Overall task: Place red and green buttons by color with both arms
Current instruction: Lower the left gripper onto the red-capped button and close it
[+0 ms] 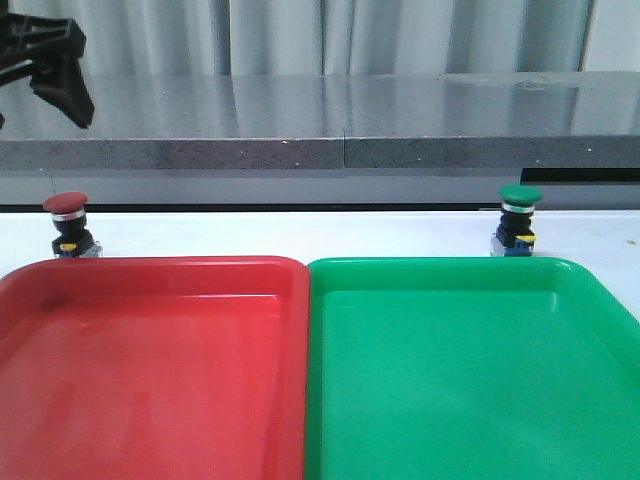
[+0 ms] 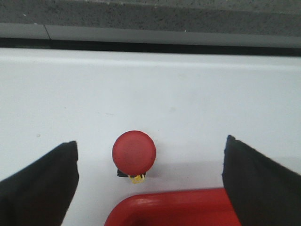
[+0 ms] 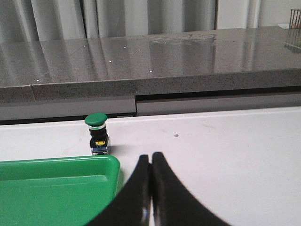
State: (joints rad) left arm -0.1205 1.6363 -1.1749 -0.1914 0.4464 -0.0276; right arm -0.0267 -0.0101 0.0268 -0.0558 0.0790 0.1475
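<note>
The red button stands upright on the white table just behind the red tray's far left corner. The green button stands upright behind the green tray's far edge, towards the right. My left gripper hangs high above the red button. In the left wrist view it is open wide, and the red button lies below, between the fingers, untouched. My right gripper is shut and empty, high over the table, to the right of the green button. It is out of the front view.
A red tray on the left and a green tray on the right sit side by side at the front, touching. A grey stone counter runs along the back behind the white table.
</note>
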